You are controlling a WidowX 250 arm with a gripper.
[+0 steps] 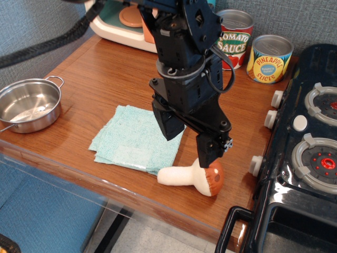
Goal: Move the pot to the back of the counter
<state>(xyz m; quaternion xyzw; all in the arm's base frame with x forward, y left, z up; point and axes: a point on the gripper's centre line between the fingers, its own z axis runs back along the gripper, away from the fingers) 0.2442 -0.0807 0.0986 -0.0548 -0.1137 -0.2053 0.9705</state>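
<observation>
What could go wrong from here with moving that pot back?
The gripper hangs over the cloth and mushroom, far from the pot, so swinging left low might drag them. The pot sits near the counter front edge; a bad grasp could nudge it off.

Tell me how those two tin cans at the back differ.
The tomato sauce can has a red and white label; the pineapple slices can is yellow with a blue badge. The tomato sauce can stands farther back, partly hidden by the robot arm; the pineapple slices can is fully visible. Both stand upright.
</observation>
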